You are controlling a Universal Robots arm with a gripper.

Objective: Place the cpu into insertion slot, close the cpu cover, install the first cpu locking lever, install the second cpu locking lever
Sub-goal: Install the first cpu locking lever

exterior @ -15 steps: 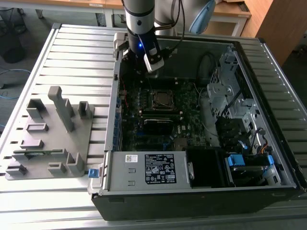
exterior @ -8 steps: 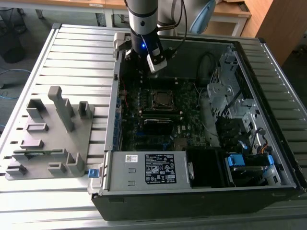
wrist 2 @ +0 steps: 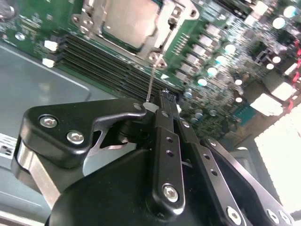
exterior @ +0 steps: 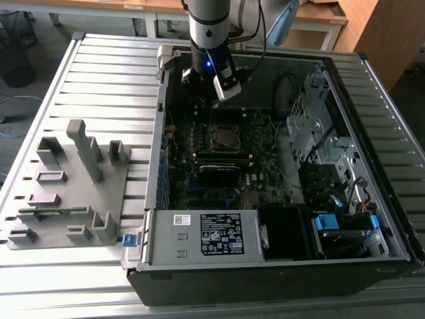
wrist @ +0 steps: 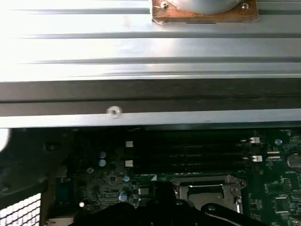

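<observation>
The black gripper (wrist 2: 165, 94), fingers drawn together, hangs just beside the small square metal-rimmed insertion slot (exterior: 224, 137), where the flat greyish-silver cpu (wrist 2: 126, 21) lies framed by the lowered thin silver cpu cover (wrist 2: 162, 34), a thin wire lever (wrist 2: 151, 77) slanting from the slot's corner toward the fingertips.

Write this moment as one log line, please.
tool: shut, above circuit board | chip: seated, cover down around it | thin lever: beside tool tip
</observation>
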